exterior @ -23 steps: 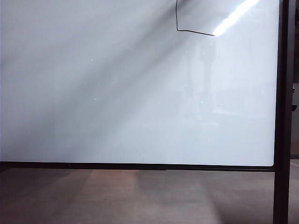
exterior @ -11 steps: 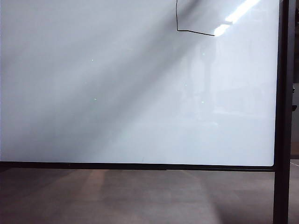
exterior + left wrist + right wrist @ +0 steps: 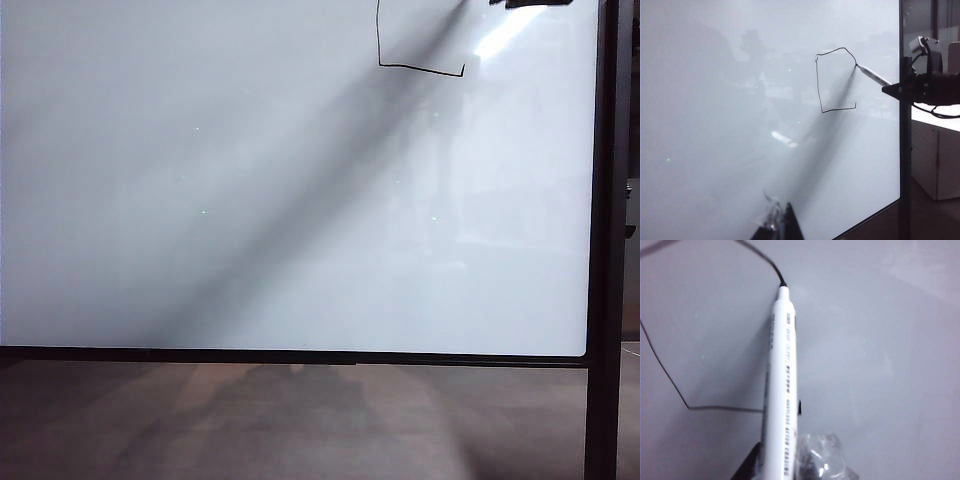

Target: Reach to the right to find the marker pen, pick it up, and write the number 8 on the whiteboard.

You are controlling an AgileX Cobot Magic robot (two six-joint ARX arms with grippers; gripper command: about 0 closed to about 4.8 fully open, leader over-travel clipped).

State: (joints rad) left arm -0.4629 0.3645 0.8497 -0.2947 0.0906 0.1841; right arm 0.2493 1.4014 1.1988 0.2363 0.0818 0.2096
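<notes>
Marker pen (image 3: 781, 385) tip on whiteboard (image 3: 250, 200) — (right jaws clamped)

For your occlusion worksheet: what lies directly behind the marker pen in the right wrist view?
Behind the marker pen, held in the right end effector, is the whiteboard. The drawn line runs in and vanishes behind the barrel; that stretch is hidden.

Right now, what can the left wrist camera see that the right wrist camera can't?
Only the left wrist view shows the whole boxy black unfinished number 8, the right gripper reaching in from the side, the white cabinet, and the left gripper, away from the drawing.

Only the right wrist view shows the small print along the long white marker pen.

Both show the pen's tip touching the glossy whiteboard.
</notes>
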